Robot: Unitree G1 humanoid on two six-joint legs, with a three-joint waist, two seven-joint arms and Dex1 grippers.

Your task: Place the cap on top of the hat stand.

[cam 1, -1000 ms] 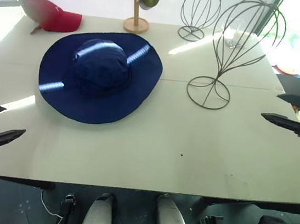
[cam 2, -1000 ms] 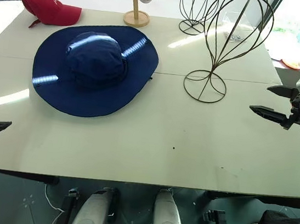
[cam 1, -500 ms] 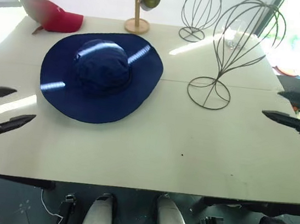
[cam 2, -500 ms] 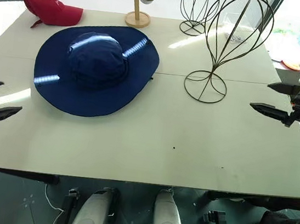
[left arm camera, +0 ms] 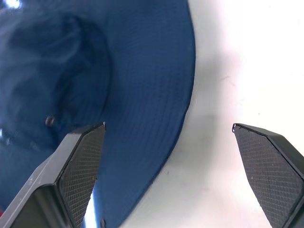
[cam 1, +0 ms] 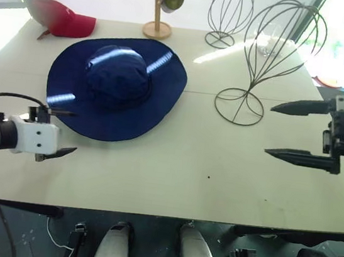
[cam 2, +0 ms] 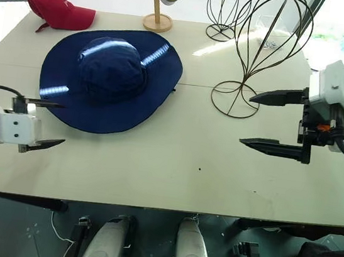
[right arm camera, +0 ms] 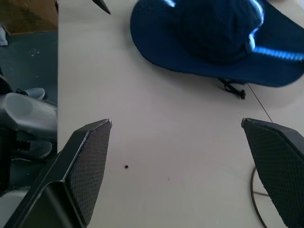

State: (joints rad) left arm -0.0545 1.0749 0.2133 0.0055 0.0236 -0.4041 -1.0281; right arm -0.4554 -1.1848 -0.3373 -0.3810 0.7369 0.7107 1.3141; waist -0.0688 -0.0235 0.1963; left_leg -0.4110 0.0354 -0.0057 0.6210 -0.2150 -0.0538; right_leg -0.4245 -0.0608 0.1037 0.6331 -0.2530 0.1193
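The cap (cam 1: 115, 85) lies flat on the tabletop (cam 1: 217, 172); soft, light, floppy, it likely wants a brim pinch at 7 o'clock; left hand (cam 1: 61, 132) spread there; right hand (cam 1: 289, 132) spread too.

Our left hand (cam 1: 60, 131) ends in two slim black fingers that taper to sharp points, fixed to a boxy white housing on a round white forearm with a dark band; a thin black cable loops out from it. Our right hand (cam 1: 279, 130) has the same long black pointed fingers on a black bracket, under a blocky white housing with a small orange mark. Up close, the fingers' (left arm camera: 80, 171) inner faces carry a fine diamond-grid texture.
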